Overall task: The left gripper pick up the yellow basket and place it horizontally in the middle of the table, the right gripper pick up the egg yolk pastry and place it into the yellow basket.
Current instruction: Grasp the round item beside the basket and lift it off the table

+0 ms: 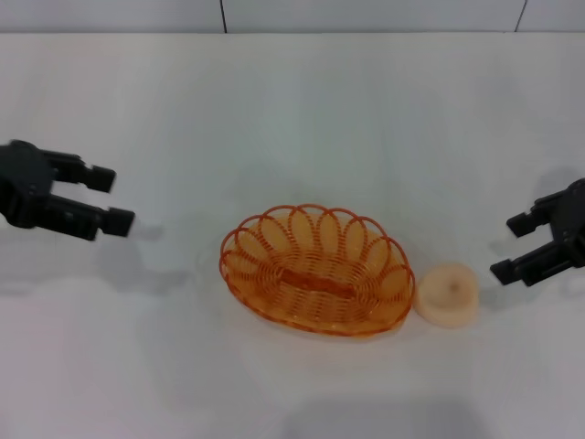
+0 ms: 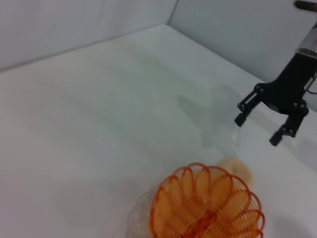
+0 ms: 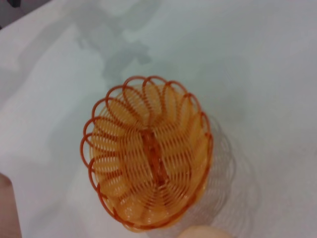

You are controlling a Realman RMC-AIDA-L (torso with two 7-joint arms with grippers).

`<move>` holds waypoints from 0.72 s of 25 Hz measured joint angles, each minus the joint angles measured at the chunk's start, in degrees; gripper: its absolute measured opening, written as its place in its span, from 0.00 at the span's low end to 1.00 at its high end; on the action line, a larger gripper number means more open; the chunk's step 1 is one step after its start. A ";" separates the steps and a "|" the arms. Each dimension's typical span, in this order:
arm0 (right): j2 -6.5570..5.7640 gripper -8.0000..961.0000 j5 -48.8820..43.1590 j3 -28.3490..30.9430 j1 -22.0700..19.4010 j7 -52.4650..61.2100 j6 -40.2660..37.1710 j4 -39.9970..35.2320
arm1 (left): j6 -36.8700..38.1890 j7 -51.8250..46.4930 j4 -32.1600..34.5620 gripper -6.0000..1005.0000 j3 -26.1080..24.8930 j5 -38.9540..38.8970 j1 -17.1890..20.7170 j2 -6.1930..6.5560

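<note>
Mid-table (image 1: 292,110), yellow basket (image 1: 315,270), egg yolk pastry (image 1: 447,294) touching rim, grippers well apart

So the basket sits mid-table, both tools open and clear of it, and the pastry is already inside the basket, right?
Not quite. The head view shows the egg yolk pastry on the table beside the yellow basket, on its right-arm side. The left tool and right tool are open, clear.

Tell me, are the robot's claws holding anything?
No. The left gripper and right gripper are open and empty, away from the yellow basket and egg yolk pastry.
</note>
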 joint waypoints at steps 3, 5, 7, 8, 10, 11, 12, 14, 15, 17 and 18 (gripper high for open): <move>0.86 0.87 -1.53 -2.06 0.50 0.01 1.14 0.31 | -0.21 0.02 -1.31 0.89 0.75 1.02 -0.78 -0.12; 0.92 0.86 -1.56 -3.51 0.60 0.16 2.08 0.38 | -0.25 0.06 -1.40 0.89 0.79 1.21 -1.02 -0.33; 0.97 0.86 -1.62 -4.83 0.63 0.27 3.24 0.59 | -0.25 0.10 -1.41 0.89 0.79 1.16 -1.23 -0.44; 0.99 0.86 -1.67 -5.30 0.63 0.29 3.75 0.76 | -0.25 0.13 -1.40 0.89 0.78 1.11 -1.28 -0.46; 1.05 0.85 -1.72 -6.18 0.66 0.42 4.75 1.01 | -0.27 0.18 -1.41 0.89 0.78 1.14 -1.33 -0.55; 1.07 0.85 -1.71 -6.53 0.69 0.49 5.11 1.05 | -0.28 0.19 -1.41 0.89 0.79 1.21 -1.32 -0.57; 1.09 0.85 -1.67 -6.93 0.71 0.56 5.44 1.11 | -0.31 0.21 -1.41 0.89 0.78 1.29 -1.32 -0.60; 1.14 0.84 -1.41 -7.46 0.74 0.65 5.64 1.29 | -0.35 0.22 -1.40 0.89 0.72 1.33 -1.26 -0.65; 1.23 0.84 -1.33 -7.77 0.76 0.68 5.75 1.39 | -0.37 0.22 -1.40 0.89 0.68 1.33 -1.22 -0.70; 1.40 0.83 -1.22 -8.57 0.79 0.69 6.33 1.46 | -0.41 0.23 -1.40 0.89 0.66 1.21 -1.11 -0.75; 1.45 0.83 -1.10 -9.04 0.79 0.69 6.67 1.62 | -0.41 0.24 -1.40 0.89 0.64 1.16 -1.09 -0.77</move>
